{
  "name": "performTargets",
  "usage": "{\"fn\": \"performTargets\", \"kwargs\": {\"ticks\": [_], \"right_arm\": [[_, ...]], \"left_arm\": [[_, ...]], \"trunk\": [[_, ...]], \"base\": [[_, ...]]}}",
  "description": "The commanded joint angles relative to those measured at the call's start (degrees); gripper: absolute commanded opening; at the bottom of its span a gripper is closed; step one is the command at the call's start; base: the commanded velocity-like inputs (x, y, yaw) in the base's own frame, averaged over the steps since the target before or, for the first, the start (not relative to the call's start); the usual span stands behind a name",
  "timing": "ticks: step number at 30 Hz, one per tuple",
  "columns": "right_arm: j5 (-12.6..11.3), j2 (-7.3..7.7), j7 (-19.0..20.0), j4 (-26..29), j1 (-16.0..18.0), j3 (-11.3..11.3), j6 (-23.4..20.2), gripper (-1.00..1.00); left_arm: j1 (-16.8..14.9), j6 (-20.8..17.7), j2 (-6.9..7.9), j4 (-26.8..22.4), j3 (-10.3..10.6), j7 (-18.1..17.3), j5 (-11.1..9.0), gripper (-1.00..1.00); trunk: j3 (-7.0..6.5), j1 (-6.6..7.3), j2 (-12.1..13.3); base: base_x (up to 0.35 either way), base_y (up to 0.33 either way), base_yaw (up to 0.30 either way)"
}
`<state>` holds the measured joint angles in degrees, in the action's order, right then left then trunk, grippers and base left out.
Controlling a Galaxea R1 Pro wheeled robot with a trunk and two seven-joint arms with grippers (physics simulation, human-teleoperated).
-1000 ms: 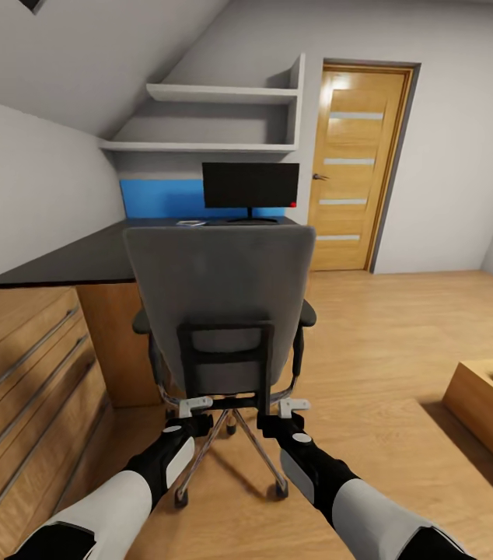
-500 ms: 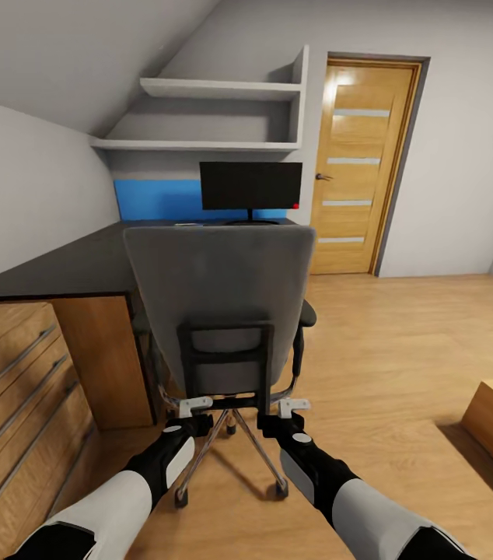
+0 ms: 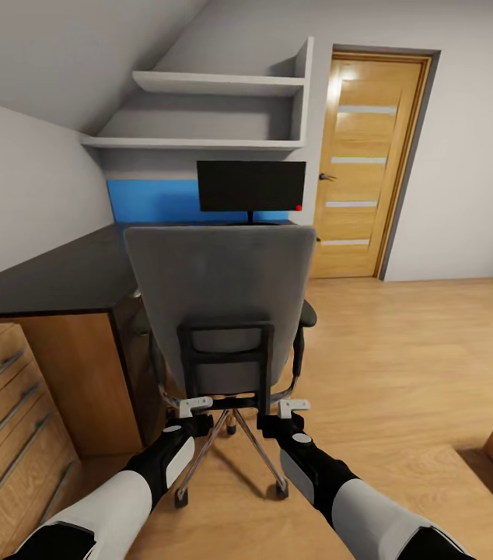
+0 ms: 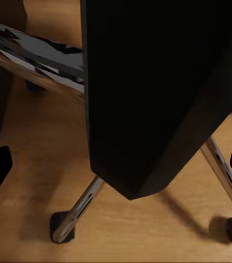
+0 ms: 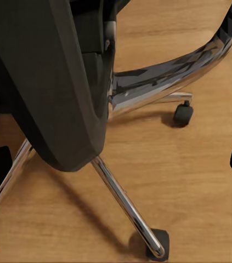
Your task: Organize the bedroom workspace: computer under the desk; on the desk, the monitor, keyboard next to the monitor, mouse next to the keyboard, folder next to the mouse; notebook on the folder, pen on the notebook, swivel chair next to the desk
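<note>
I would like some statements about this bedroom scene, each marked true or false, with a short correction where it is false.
1. The swivel chair shows its backrest to the robot. True.
2. The monitor lies flat on the floor. False: it stands upright on the desk.
3. The wooden door is wide open. False: it is closed.
4. The left gripper and the right gripper are both low behind the chair's back. True.
5. The panel behind the monitor is red. False: the back panel is blue.
</note>
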<state>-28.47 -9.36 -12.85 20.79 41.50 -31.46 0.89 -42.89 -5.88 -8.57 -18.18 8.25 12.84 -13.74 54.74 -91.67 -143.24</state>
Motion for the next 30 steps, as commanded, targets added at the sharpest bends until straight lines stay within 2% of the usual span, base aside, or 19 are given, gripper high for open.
{"fn": "performTargets", "kwargs": {"ticks": [1,16,20,30], "right_arm": [[-0.31,0.04,-0.42,0.05,0.07,-0.36,0.12,1.0],[-0.29,0.04,-0.42,-0.04,0.07,-0.36,0.33,1.0],[-0.31,0.04,-0.49,-0.39,0.07,-0.36,2.4,1.0],[-0.28,0.04,-0.51,-0.48,0.07,-0.36,2.8,1.0]], "left_arm": [[0.0,-0.31,0.05,-0.1,0.45,0.43,-0.58,1.0],[0.0,-0.47,0.13,-0.01,0.38,0.56,-0.58,1.0],[0.0,-0.47,0.13,-0.01,0.36,0.57,-0.58,1.0],[0.0,-0.47,0.08,-0.01,0.43,0.52,-0.58,1.0]], "trunk": [[0.05,-0.03,-0.01],[0.05,-0.03,-0.01],[0.05,-0.03,-0.01],[0.05,-0.03,-0.01]], "base": [[0.322,0.0,0.0],[0.322,0.0,0.0],[0.322,0.0,-0.105],[0.322,0.0,-0.045]]}}
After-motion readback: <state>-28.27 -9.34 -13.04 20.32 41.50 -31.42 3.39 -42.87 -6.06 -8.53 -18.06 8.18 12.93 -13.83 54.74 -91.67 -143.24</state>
